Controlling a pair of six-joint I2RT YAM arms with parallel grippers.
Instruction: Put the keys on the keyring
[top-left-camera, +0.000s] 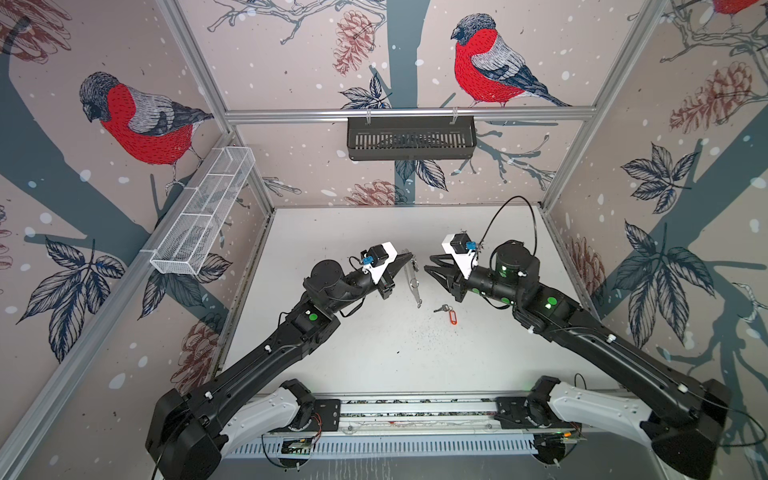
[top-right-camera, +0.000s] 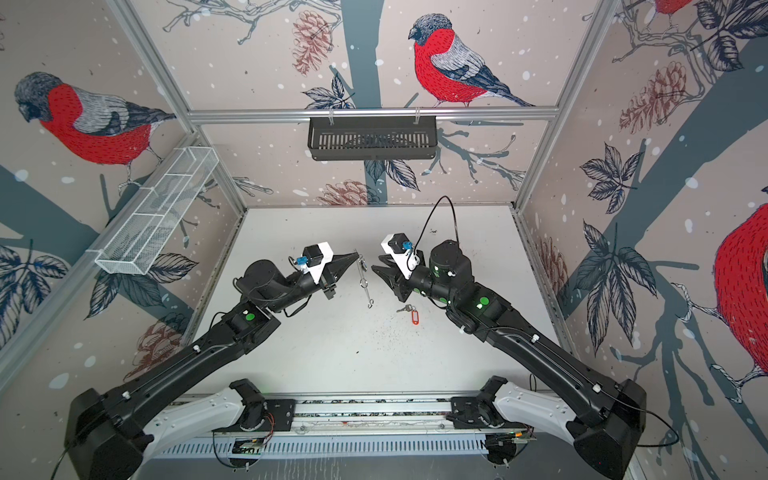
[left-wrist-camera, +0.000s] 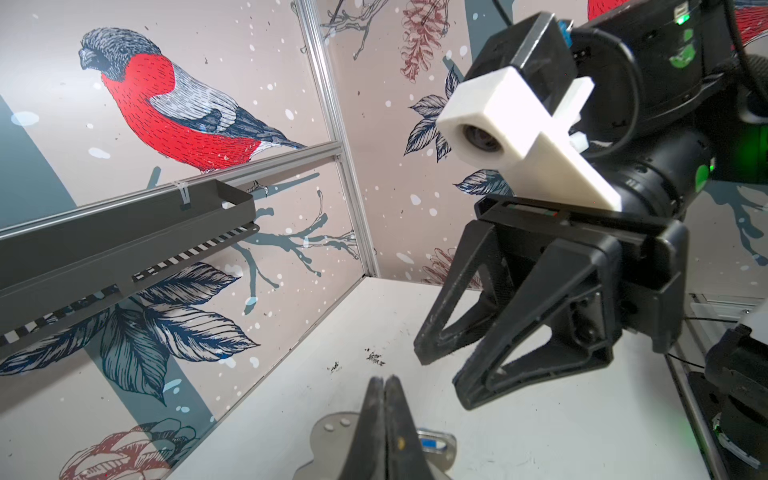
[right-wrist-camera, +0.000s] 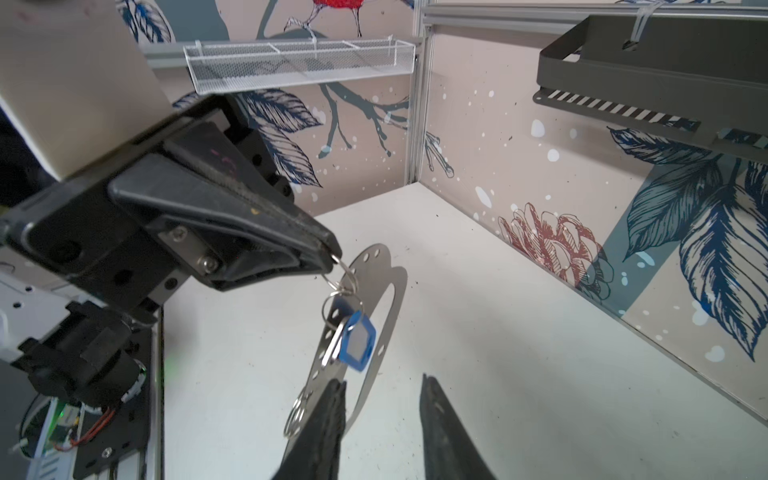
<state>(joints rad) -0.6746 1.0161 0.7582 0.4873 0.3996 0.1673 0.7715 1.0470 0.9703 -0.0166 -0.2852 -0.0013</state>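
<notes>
Two key sets (right-wrist-camera: 357, 343) (top-left-camera: 452, 318), one keyring (right-wrist-camera: 374, 266).

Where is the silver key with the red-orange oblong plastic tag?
In both top views the red-tagged key lies on the white table, right of centre, near the right gripper.

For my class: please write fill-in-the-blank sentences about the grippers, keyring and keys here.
1. The left gripper is ___ on a small ring of the keyring.
2. The hanging key set carries a ___ tag.
3. The right gripper is ___ and empty.
4. The red-orange-tagged key set lies on the table, held by ___ gripper.

Missing: shut, blue, open, neither.
</notes>
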